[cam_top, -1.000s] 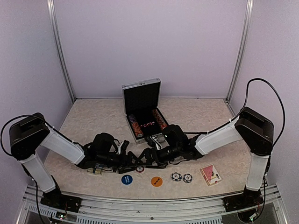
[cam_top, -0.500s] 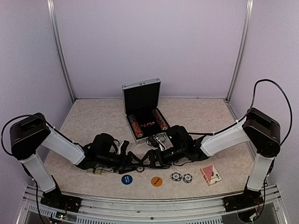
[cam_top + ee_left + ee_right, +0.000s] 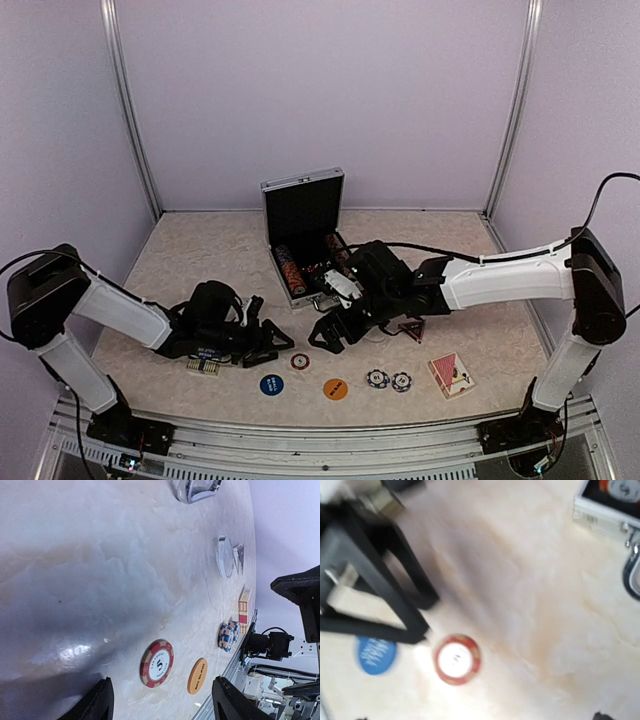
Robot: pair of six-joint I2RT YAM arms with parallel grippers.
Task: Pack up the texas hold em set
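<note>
The silver briefcase (image 3: 303,235) stands open at the back centre, lid up, with rows of striped chips (image 3: 288,268) inside. A red striped chip (image 3: 299,361) lies flat on the table between the grippers; it also shows in the left wrist view (image 3: 157,663) and, blurred, in the right wrist view (image 3: 456,659). My left gripper (image 3: 272,345) is open and empty just left of it, and in its wrist view (image 3: 165,702) the chip lies just ahead of the jaws. My right gripper (image 3: 323,337) is open and empty, above and right of the chip.
Along the front lie a blue disc (image 3: 271,384), an orange disc (image 3: 336,388), two blue striped chips (image 3: 389,380) and a card deck (image 3: 452,374). Another deck (image 3: 204,366) lies under my left arm. A dark triangle (image 3: 409,329) lies just in front of my right arm.
The two grippers were close together over the red chip. The right gripper has lifted and drawn back toward the case, the left has pulled left, and the chip now lies free.
</note>
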